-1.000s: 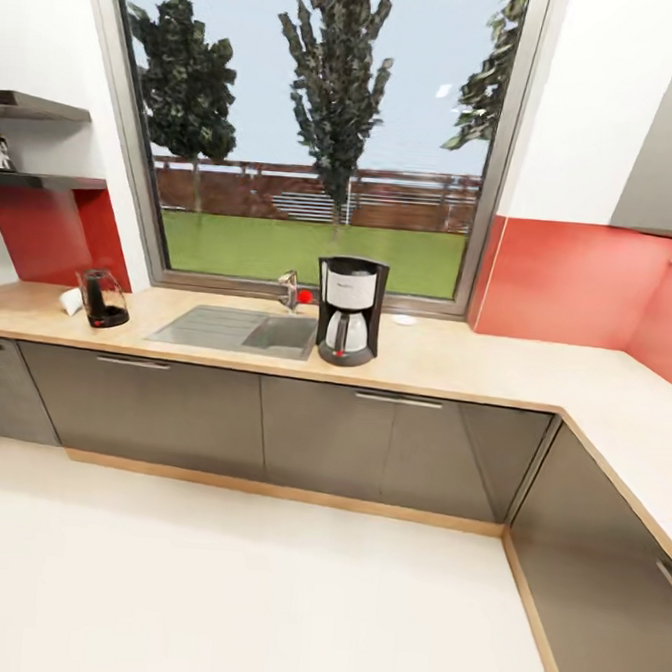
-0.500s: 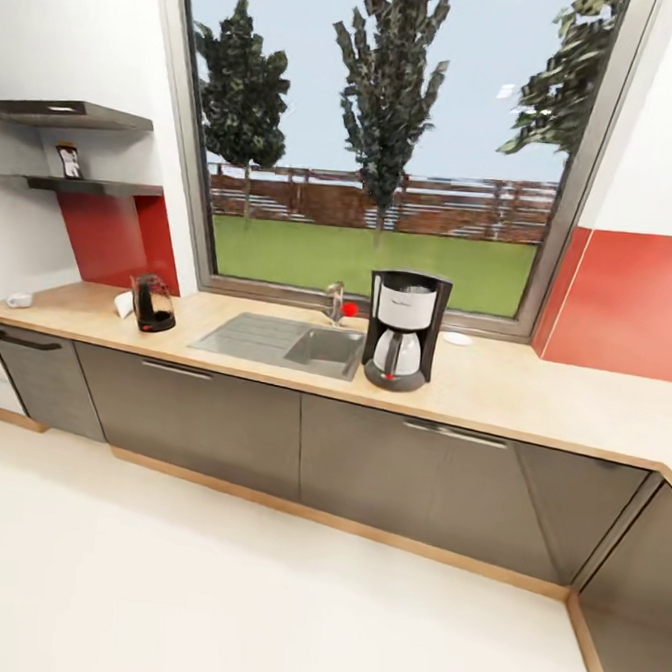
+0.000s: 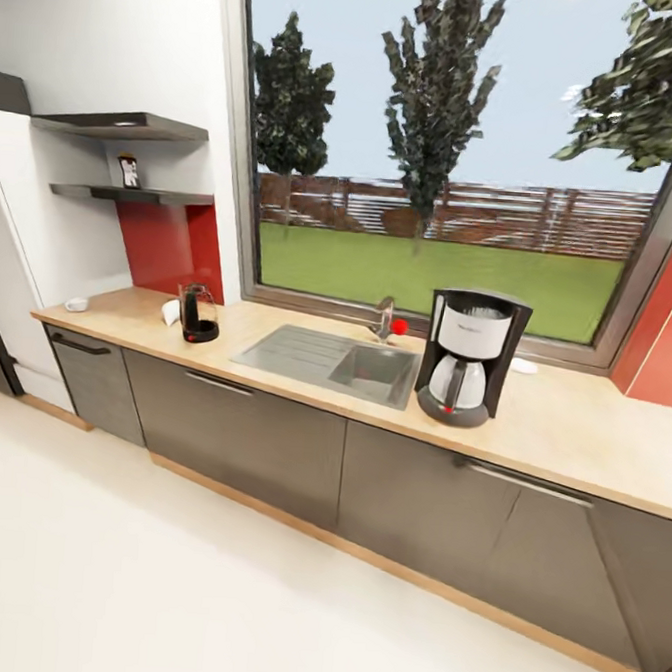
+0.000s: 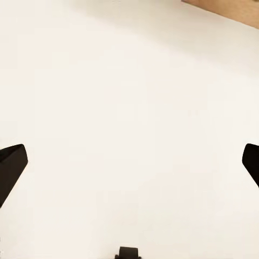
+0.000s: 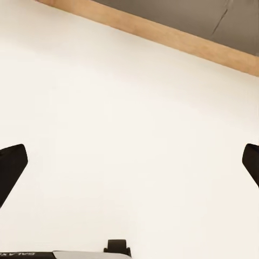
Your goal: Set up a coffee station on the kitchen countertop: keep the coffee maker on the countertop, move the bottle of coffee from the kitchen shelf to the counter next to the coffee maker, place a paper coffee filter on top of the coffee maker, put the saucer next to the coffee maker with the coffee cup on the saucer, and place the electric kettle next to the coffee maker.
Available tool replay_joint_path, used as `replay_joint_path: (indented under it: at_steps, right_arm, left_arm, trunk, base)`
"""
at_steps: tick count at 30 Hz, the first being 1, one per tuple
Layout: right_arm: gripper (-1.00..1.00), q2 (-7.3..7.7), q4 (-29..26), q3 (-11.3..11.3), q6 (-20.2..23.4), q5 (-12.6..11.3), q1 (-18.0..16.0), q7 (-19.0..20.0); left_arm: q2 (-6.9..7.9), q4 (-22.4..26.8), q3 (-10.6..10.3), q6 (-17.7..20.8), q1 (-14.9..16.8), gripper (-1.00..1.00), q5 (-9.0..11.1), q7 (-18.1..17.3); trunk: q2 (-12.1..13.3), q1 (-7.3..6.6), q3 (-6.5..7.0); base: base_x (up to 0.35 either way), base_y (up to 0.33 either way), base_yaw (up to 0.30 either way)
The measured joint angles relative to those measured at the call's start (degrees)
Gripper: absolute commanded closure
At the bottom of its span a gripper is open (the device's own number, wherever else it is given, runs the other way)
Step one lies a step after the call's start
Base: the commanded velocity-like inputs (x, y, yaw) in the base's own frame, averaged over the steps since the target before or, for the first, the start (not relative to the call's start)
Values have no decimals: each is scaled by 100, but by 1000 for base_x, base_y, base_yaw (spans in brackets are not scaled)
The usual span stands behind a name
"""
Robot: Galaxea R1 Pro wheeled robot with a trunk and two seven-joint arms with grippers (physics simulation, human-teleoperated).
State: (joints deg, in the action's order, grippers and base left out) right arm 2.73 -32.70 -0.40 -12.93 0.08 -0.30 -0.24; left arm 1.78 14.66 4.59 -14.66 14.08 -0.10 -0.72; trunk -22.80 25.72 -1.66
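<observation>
Both claws, left claw (image 4: 129, 162) and right claw (image 5: 129, 162), hang spread wide over pale floor (image 3: 158, 584), fingertips cropped; beyond, coffee maker (image 3: 467, 357) and electric kettle (image 3: 195, 314) stand on the tabletop (image 3: 570, 433), filter (image 3: 170, 311) half-hidden, bottle of coffee (image 3: 130, 171) indistinct on the kitchen shelf (image 3: 135, 195).

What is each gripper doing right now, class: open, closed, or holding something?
Left gripper: open, holding nothing, above the floor.
Right gripper: open, holding nothing, above the floor.
</observation>
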Motion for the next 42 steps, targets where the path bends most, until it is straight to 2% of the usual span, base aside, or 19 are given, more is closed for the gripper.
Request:
replay_joint_path:
  at_steps: [42]
  right_arm:
    - [-100,0,-2,-5,3,0,-1,0]
  left_arm:
    - [36,-1,-3,-6,4,-100,18,0]
  trunk:
    - [-9,2,214]
  base:
    - [336,16,218]
